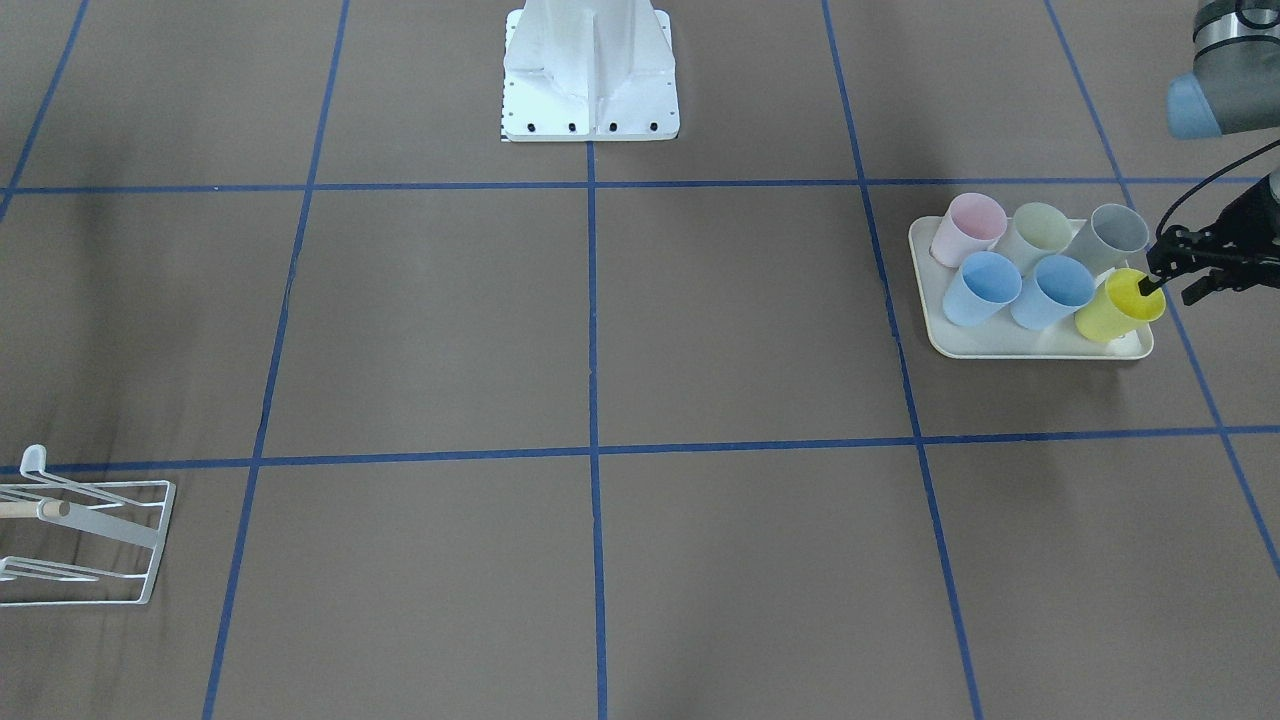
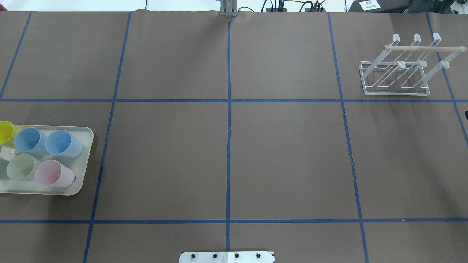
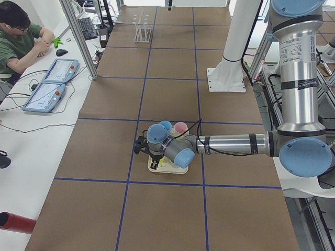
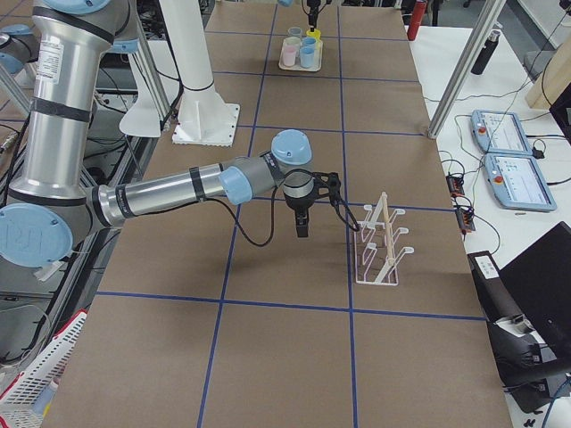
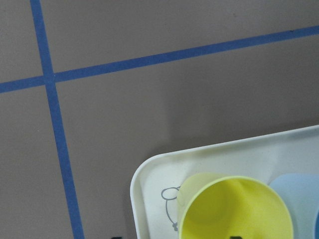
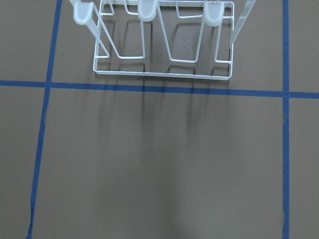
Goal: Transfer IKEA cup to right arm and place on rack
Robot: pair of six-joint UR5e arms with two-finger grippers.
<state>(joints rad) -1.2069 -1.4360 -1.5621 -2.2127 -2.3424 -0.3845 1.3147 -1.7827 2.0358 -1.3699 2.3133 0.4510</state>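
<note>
Well, the left gripper (image 1: 1170,291) straddles the upright yellow cup's (image 1: 1110,315) outer rim, jaws apart, not yet clamped.

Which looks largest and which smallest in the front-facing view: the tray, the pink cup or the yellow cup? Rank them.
1. The tray, clearly largest.
2. The yellow cup and pink cup look nearly alike. The yellow one is nearer the camera, so they are not ranked.

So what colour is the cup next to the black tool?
Yellow. The cup beside the left tool shows best in the front-facing view.
</note>
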